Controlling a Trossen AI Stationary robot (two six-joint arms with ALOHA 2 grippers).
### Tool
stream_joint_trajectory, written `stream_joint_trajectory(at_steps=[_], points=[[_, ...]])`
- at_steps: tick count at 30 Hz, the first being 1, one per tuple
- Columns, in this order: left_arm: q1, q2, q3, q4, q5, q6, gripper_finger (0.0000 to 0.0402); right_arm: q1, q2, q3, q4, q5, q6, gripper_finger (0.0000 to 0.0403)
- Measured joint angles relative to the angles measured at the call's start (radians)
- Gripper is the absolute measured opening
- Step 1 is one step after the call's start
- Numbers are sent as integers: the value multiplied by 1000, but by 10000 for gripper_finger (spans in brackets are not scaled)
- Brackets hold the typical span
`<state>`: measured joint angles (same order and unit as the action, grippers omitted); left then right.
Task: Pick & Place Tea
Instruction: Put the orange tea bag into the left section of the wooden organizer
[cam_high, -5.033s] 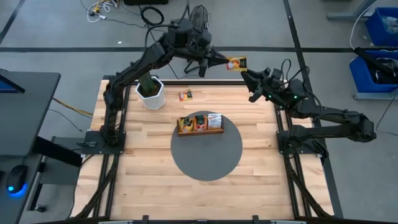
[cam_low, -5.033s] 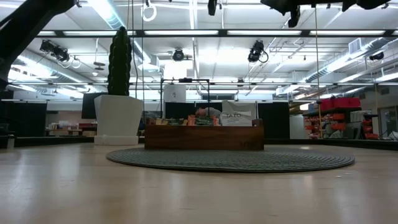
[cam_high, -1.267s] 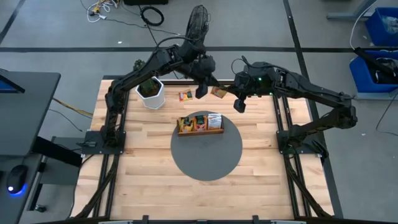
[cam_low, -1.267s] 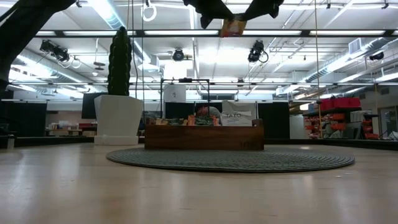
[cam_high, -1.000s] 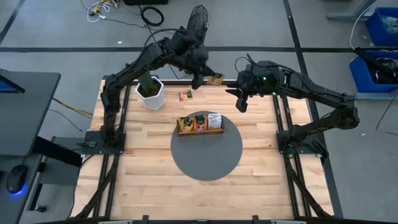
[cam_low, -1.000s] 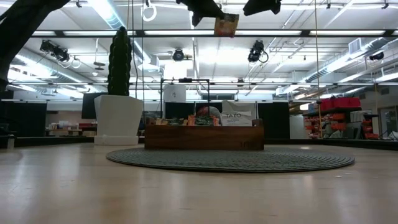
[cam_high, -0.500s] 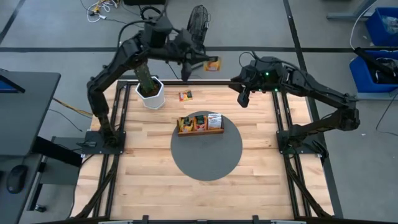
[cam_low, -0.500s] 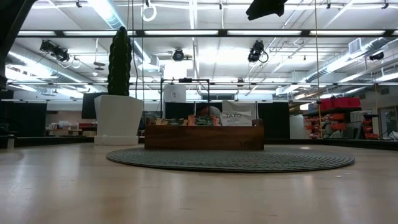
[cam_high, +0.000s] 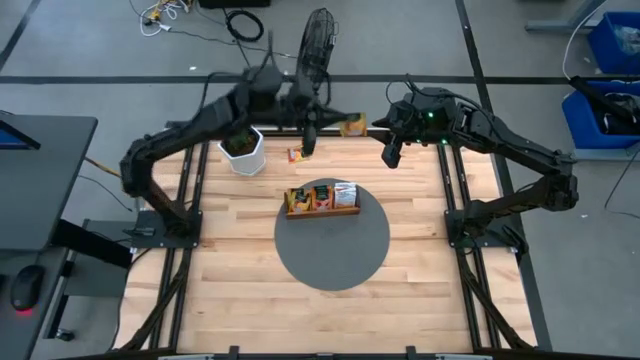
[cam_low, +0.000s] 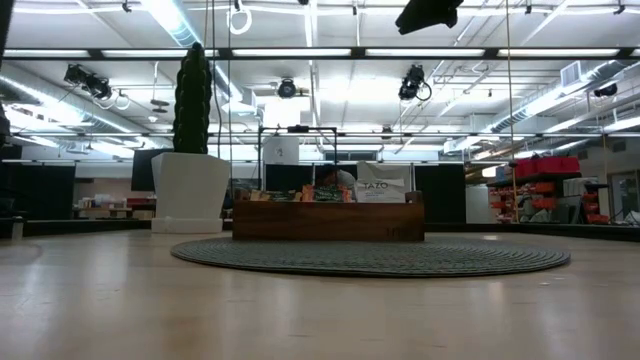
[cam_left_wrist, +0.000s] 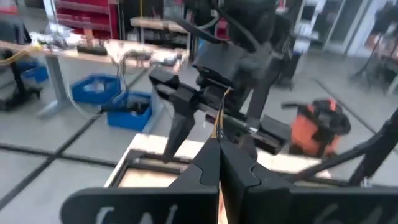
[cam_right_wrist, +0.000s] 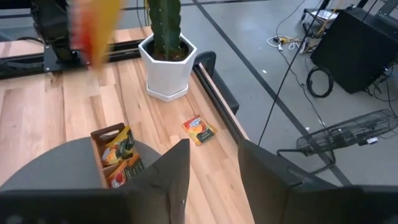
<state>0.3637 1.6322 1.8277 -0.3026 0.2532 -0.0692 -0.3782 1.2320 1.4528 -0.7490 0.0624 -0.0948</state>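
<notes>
My left gripper (cam_high: 338, 122) is shut on an orange tea sachet (cam_high: 351, 126), high above the table's far edge. In the left wrist view that sachet (cam_left_wrist: 219, 119) shows edge-on past the shut fingers. My right gripper (cam_high: 388, 155) is open just to the right of it, apart from it, and touches nothing; its fingers (cam_right_wrist: 180, 168) stand only part open. A second orange sachet (cam_high: 298, 153) lies flat on the wood near the far edge. Several more sachets stand in the wooden tray (cam_high: 322, 210), which rests on a round grey mat (cam_high: 332, 255). My left gripper pinches the orange sachet by its near edge (cam_left_wrist: 219, 144) between the two fingers. The fingers come at it about level from the table's left. The sachet sticks out past the fingertips toward my right gripper and is lifted clear, high above the table.
A cactus in a white pot (cam_high: 241, 150) stands at the far left of the table. A black fan (cam_high: 318, 28) and cables lie on the floor beyond the far edge. The near half of the table (cam_high: 250, 310) is bare wood.
My left gripper, shut on the sachet, has shifted slightly toward the table's left and near edge. Its elbow has swung toward the table's left. My right gripper has come down slightly.
</notes>
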Motion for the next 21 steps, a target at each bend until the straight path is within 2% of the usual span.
stream_joint_trajectory(at_steps=[2, 6, 10, 16, 21], points=[[-6, -58, -129, 96, -27, -23, 0, 0, 0, 0, -4, 0, 0, 141], [-2, -146, -315, 123, -57, -46, 0, 0, 0, 0, -26, 0, 0, 140], [-5, -215, -458, 132, -81, -72, 0, -12, 0, 0, -25, 8, -6, 140], [-35, -293, -673, 260, -101, -120, 0, -50, 0, 0, -2, 2, -13, 140], [-61, -359, -831, 297, -119, -122, 0, -62, 0, 0, 0, -2, 9, 141]])
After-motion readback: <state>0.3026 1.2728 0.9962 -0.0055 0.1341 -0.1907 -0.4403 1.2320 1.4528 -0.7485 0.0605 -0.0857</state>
